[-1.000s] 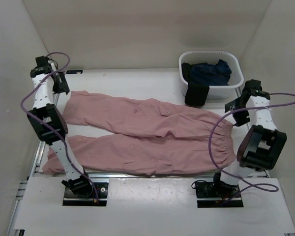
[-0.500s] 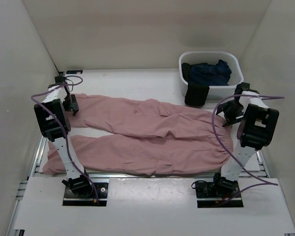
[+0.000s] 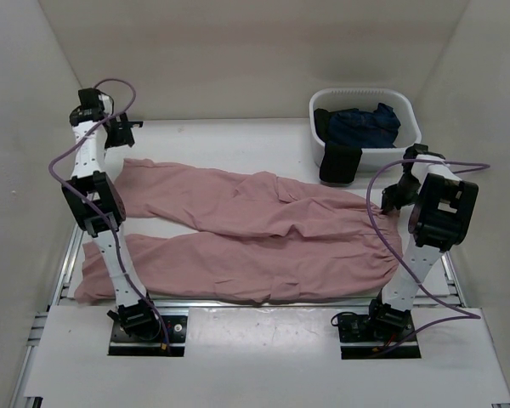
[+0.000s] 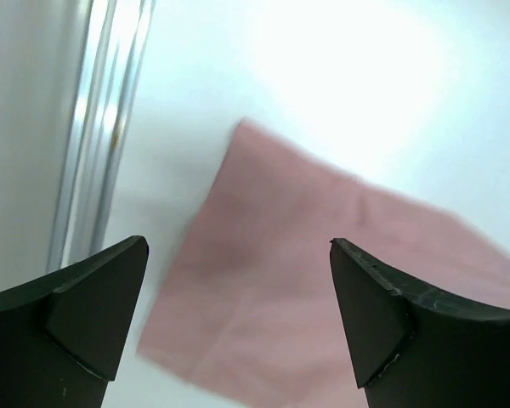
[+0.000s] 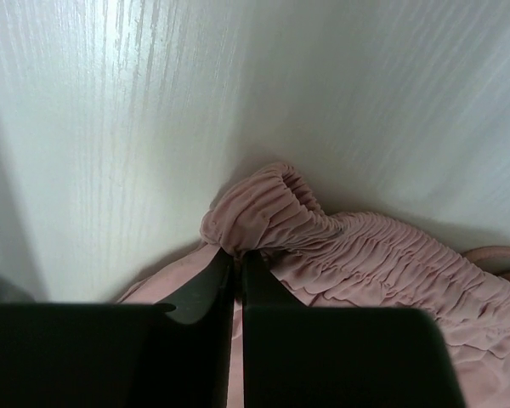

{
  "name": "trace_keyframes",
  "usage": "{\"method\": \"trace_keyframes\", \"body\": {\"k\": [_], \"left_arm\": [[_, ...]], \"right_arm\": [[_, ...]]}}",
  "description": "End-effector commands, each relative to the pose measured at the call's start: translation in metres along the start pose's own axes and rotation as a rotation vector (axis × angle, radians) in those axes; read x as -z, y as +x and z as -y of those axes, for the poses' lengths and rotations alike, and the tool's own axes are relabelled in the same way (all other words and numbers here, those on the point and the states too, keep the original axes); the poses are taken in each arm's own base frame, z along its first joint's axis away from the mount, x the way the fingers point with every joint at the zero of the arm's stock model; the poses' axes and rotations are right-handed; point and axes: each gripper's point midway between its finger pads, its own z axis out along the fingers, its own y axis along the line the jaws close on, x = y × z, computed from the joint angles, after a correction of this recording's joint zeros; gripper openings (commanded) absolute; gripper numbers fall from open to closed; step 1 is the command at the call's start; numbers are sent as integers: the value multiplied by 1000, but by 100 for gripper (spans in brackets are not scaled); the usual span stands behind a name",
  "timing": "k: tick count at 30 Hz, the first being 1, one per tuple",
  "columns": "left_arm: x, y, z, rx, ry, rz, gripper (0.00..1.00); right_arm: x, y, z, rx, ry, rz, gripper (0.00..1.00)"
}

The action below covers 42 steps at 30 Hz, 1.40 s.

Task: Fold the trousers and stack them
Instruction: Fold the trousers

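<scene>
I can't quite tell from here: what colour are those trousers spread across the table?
The trousers are dusty pink, plain, shown best in the top external view.

trousers (image 3: 263, 229) across table (image 3: 238, 140), basket (image 3: 357, 90) behind (far right)

Both arms (image 3: 110, 255) have white links, black joints, looping purple cables (image 3: 472, 167) and black wedge-shaped jaws.

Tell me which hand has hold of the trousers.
The right hand, shut on the trousers at the waistband; the left hand hangs open above a leg hem.
</scene>
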Motion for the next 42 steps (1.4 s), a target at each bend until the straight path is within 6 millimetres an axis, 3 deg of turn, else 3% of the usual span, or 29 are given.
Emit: {"method": "trace_keyframes", "body": {"k": [1,7,10,14,18,19,20,21,23,26,27,29,31,33,34,36,37,39,41,42], "left_arm": [[-24,-3,47,-23,181,-7,100],[-61,-25,68,-34,254,104,100],[-81,-35,52,-28,152,135,100],[-102,-8,47,-28,116,67,100],[-116,45,58,-40,154,-78,97],[-114,51,66,-49,173,-100,83],[-114,59,69,-48,187,-125,61],[-113,61,68,-48,187,-135,16],[-108,64,68,-48,187,-148,14],[-91,41,57,-51,129,-91,14],[-76,21,49,-49,92,-38,14],[-57,-1,26,-17,62,17,14],[-18,-30,5,9,34,105,14],[7,-38,-14,30,-2,138,14],[34,-43,-30,52,-19,170,14],[60,-39,-43,71,-27,187,14],[81,-28,-46,77,-23,187,14],[99,-12,-51,85,-30,179,14],[129,8,-48,84,-21,187,14],[139,17,-53,93,-29,184,14]], "right_arm": [[2,-9,6,52,43,33,0],[12,-17,9,105,58,64,0],[18,-20,11,114,68,79,0],[25,-22,17,124,84,98,0],[39,-27,18,137,81,146,0],[43,-27,21,136,81,158,0],[46,-28,20,134,73,164,0],[52,-29,20,132,60,174,0],[57,-29,19,130,50,183,0],[70,-32,10,145,-3,197,0],[82,-37,5,139,-34,222,0],[95,-36,1,162,-78,228,0],[120,-38,1,164,-129,271,0],[141,-34,7,170,-176,302,0],[143,-27,12,187,-185,289,0],[160,-18,21,195,-232,308,0],[153,-10,29,198,-230,292,0],[163,2,39,201,-271,287,0],[155,12,55,195,-260,265,0],[164,18,60,194,-292,280,0]]}}
